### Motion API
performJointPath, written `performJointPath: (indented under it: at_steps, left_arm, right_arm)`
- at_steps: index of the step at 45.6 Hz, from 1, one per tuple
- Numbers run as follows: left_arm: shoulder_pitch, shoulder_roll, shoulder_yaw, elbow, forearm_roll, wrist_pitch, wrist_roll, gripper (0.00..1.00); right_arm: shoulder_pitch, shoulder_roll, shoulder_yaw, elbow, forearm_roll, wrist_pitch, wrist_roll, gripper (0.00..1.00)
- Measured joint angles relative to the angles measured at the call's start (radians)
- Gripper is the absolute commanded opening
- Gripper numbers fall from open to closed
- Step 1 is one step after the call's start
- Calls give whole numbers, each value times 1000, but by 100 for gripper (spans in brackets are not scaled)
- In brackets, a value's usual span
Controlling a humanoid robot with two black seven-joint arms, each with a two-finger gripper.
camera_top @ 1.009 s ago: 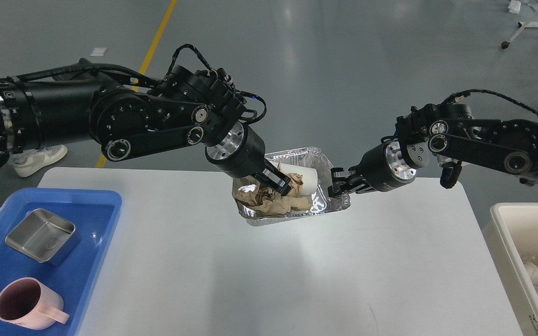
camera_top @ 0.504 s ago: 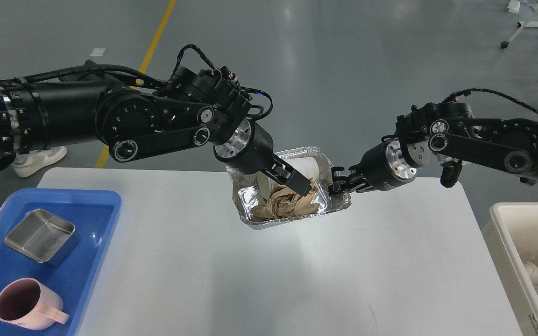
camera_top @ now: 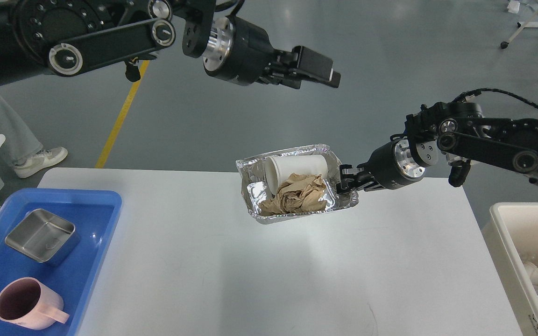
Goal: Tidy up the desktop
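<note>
A crumpled silver foil tray (camera_top: 256,164) is in the air above the far middle of the white desktop (camera_top: 250,275). It holds a white paper cup (camera_top: 299,165) lying on its side and a wad of brown crumpled paper (camera_top: 297,198). My right gripper (camera_top: 343,179) is shut on the tray's right rim and holds it well above the desktop. My left gripper (camera_top: 322,70) is raised high above and behind the tray, with nothing in it. Its fingers overlap, so I cannot tell whether it is open or shut.
A blue plastic tray (camera_top: 105,200) at the left edge holds a metal box (camera_top: 40,233) and a pink mug (camera_top: 21,305). A cream-white bin (camera_top: 498,219) with rubbish stands off the right edge. A person's shoe (camera_top: 40,158) is on the floor, far left.
My left gripper has come out of the foil tray and risen high, leaving the brown paper in the tray. The right gripper has held the tray almost in place.
</note>
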State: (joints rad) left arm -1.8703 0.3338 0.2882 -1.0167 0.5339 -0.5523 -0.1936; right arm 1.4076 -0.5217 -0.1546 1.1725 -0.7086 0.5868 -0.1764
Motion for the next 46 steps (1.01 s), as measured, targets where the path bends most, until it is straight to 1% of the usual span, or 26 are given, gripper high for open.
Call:
performJointPath:
  at_steps: [3, 4, 6, 11, 17, 22, 29, 33, 35, 38, 43, 46]
  left_arm:
    - [2, 26, -14, 41, -67, 38, 0, 84]
    - [9, 44, -17, 63, -104, 69, 0, 85]
    - [16, 61, -19, 82, -138, 104, 2, 86]
    - [56, 114, -32, 104, -202, 211, 10, 86]
    - [132, 163, -101, 113, -243, 344, 16, 86]
    - [226, 179, -158, 130, -251, 501, 18, 86]
    - [385, 191, -271, 144, -253, 762, 19, 86]
    - [476, 193, -356, 144, -254, 872, 19, 87]
    - [523, 193, -404, 144, -254, 908, 16, 87]
    - [591, 193, -481, 143, -254, 937, 11, 87]
    - [666, 192, -579, 140, -254, 942, 0, 87]
    - [702, 193, -627, 141, -259, 933, -27, 87]
  right_arm:
    - [-3, -8, 1, -2, 0, -2, 0, 0]
    - [-5, -16, 1, -4, 2, -4, 0, 0]
    - [-8, -25, 2, -9, 7, -5, 0, 0]
    - [-17, -51, 6, -42, 36, -8, 1, 0]
    - [-48, -94, 38, -96, 68, -9, 3, 0]
    - [-87, -147, 71, -141, 96, -10, 3, 0]
    - [-155, -226, 122, -223, 143, -11, 3, 0]
    - [-207, -270, 153, -298, 187, -12, 9, 0]
    - [-233, -290, 167, -335, 211, -12, 11, 0]
    - [-287, -328, 189, -397, 263, -12, 14, 0]
    - [-369, -387, 207, -471, 344, -12, 23, 0]
    - [-424, -422, 210, -507, 391, -12, 29, 0]
